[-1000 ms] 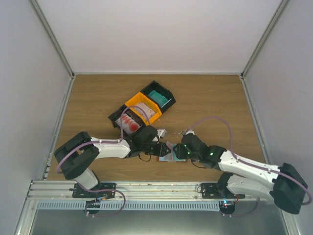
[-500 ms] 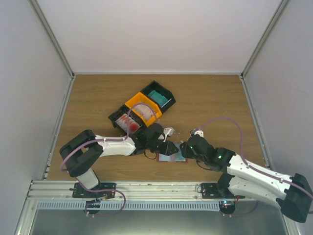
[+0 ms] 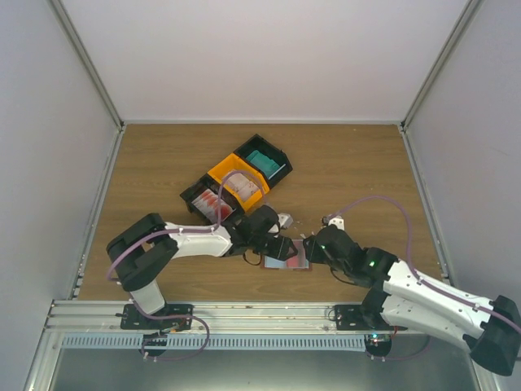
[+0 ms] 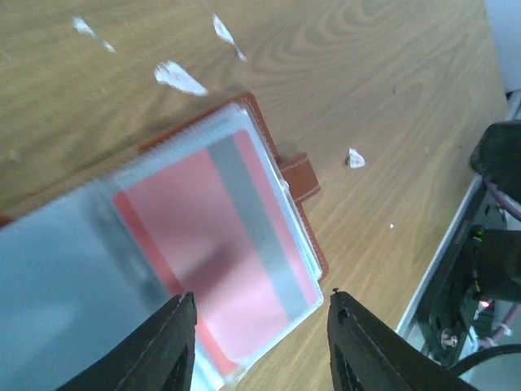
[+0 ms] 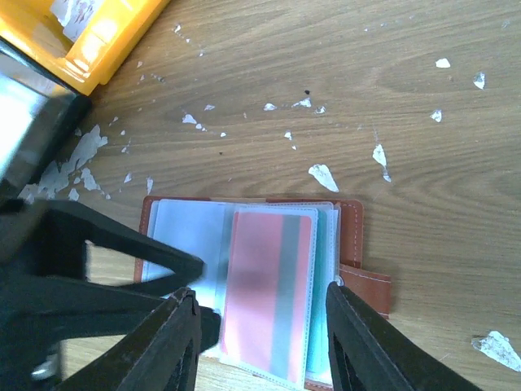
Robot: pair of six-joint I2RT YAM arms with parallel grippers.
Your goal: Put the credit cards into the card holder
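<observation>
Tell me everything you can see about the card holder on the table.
The card holder lies open and flat on the wooden table. Its cover looks like reddish-brown stitched leather, with a closing tab at one edge. Inside fan clear plastic sleeves; the top one holds a pinkish-red card with a grey stripe. Around it lie white scraps.

Top view: the left arm is folded at the elbow, forearm stretched right toward centre. The left gripper tilts downward, jaws parted, nothing between its fingers. The right arm reaches low to the left. The right gripper sits just beside the left one, jaws parted, gripping nothing.
</observation>
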